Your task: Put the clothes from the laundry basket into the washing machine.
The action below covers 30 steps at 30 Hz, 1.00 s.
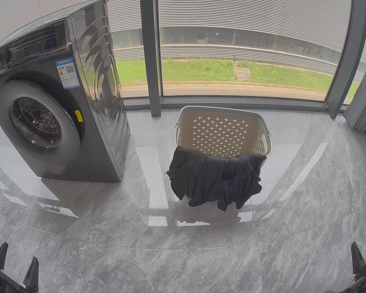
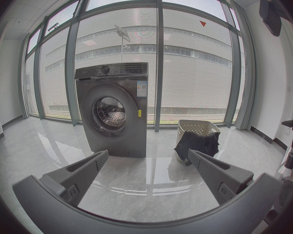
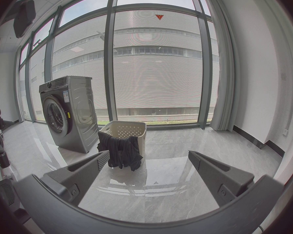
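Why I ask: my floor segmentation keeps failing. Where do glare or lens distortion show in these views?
Head view: bright window reflections streak the glossy floor between the washing machine and laundry basket, with the dark clothes mirrored faintly below. Left wrist view: fisheye bows the window frames; right wrist view: the same bowing, with dark corners.

One washing machine [image 1: 57, 98]; one laundry basket [image 1: 221, 133]; one bundle of dark clothes [image 1: 215, 178], whether a single garment or several cannot be told; two grippers, the left gripper [image 2: 146, 152] and the right gripper [image 3: 147, 153], each with two fingers; two curtains [image 3: 222, 65].
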{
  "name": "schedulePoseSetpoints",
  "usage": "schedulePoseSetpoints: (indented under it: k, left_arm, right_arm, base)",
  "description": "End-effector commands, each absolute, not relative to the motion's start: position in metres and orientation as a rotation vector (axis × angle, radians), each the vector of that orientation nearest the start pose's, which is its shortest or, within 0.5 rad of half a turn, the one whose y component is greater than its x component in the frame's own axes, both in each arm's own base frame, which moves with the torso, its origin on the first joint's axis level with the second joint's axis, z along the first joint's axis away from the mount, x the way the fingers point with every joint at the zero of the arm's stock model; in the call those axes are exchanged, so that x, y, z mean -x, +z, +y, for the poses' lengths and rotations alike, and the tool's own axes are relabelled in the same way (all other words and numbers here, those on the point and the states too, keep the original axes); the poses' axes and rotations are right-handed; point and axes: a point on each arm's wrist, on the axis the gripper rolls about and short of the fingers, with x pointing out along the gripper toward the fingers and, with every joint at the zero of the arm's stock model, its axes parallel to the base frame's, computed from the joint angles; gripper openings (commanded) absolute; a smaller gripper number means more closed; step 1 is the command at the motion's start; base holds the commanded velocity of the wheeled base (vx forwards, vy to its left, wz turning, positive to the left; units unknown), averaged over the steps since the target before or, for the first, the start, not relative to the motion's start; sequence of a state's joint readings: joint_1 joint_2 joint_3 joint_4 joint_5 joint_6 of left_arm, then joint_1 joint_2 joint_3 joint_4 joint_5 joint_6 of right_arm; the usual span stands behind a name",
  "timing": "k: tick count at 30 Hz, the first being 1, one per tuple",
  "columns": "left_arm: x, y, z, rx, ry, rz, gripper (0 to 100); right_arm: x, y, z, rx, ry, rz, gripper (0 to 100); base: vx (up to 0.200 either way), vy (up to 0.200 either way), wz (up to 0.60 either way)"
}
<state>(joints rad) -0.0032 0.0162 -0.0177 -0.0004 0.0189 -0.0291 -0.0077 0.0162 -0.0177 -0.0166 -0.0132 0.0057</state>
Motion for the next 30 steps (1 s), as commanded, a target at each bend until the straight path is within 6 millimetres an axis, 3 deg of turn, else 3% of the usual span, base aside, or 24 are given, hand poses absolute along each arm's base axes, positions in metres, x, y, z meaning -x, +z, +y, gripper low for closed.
schedulePoseSetpoints:
  k: [1,22,30]
  left_arm:
    - [0.0228,0.0756,0.0005,0.031,0.015,-0.002,100]
    - [0.0228,0.0755,0.0006,0.031,0.015,0.0,100]
    - [0.0228,0.0755,0.0005,0.031,0.014,0.0,100]
  right_arm:
    - [0.0228,0.0772,-0.0001,-0.006,-0.021,-0.017,100]
    - [0.0228,0.0772,-0.0001,-0.006,-0.021,-0.017,100]
    - [0.0228,0.0772,-0.0001,-0.006,-0.021,-0.017,100]
  base:
    - [0.0,0.0,0.0]
    - [0.2,0.0,0.0]
    - [0.0,0.0,0.0]
